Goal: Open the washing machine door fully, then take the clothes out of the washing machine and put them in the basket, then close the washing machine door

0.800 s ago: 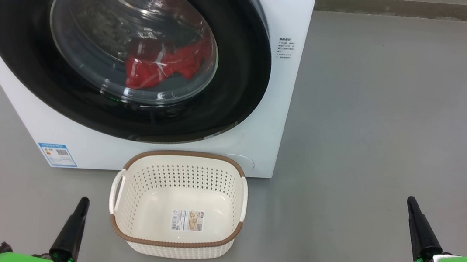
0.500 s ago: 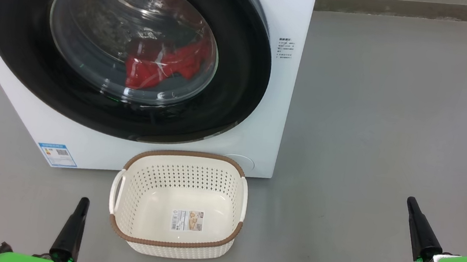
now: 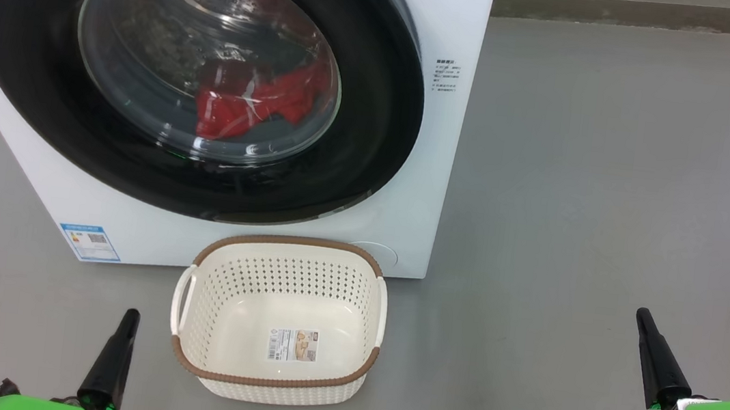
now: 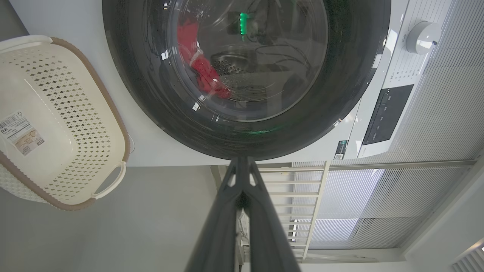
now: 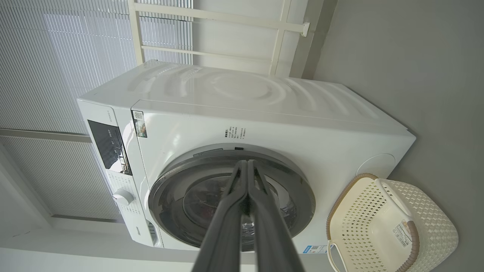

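Grey floor (image 3: 618, 158). Washer (image 3: 454, 23) sits far left, door (image 3: 373, 130) slightly ajar. Red clothes (image 3: 238, 111) lie in the drum behind the glass. Basket (image 3: 269, 381) is on the floor, just in front of the washer, label (image 3: 292, 346) on its bottom. Left gripper (image 3: 131, 314) is near left, right gripper (image 3: 641, 313) near right. Both have jaws together, gripping nothing, well apart from the door.

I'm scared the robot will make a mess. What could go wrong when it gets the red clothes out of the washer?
1. Both the left claw and right claw are shut and slim; they might slip off the smooth black rim of the washing machine door.
2. The basket sits close under the door, so a reaching claw could knock it away.
3. The clothes could drop past the small basket onto the floor.
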